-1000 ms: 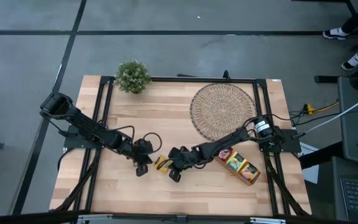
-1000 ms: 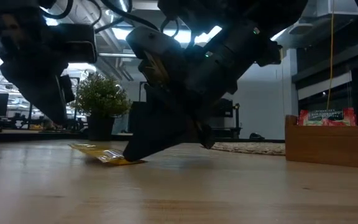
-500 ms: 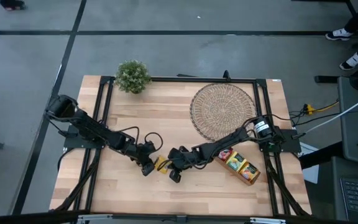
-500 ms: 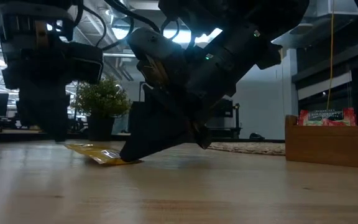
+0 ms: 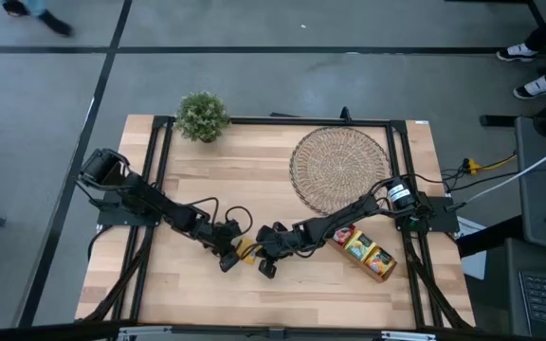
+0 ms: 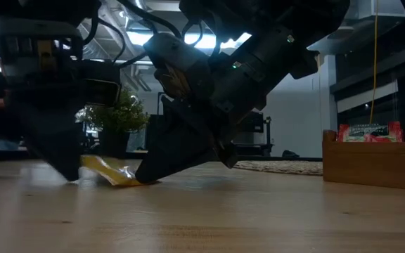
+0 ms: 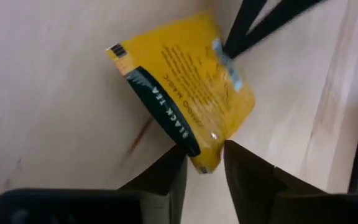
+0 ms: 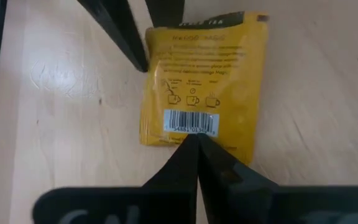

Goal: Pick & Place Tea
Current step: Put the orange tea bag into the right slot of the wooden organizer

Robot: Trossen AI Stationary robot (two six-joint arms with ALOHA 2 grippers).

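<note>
On the near middle of the worktop (image 5: 282,303), 1 yellow tea sachet (image 5: 245,250) lies between 2 tools. The right tool (image 5: 264,266) is closed, its tips pressing on the sachet's edge. The left tool (image 5: 228,261) has its fingers parted, straddling the sachet's corner without a firm hold. Right, a wooden tray (image 5: 369,252) holds more sachets. Farther back sit a woven mat (image 5: 340,170) and a small plant (image 5: 203,116).

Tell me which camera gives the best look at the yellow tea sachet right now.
The right wrist view: the yellow tea sachet fills it, printed face and barcode plain, with the right gripper shut on its edge. The left wrist view shows it slanted, the left gripper open at its corner. The high view gives a speck, the low view a thin edge.
</note>
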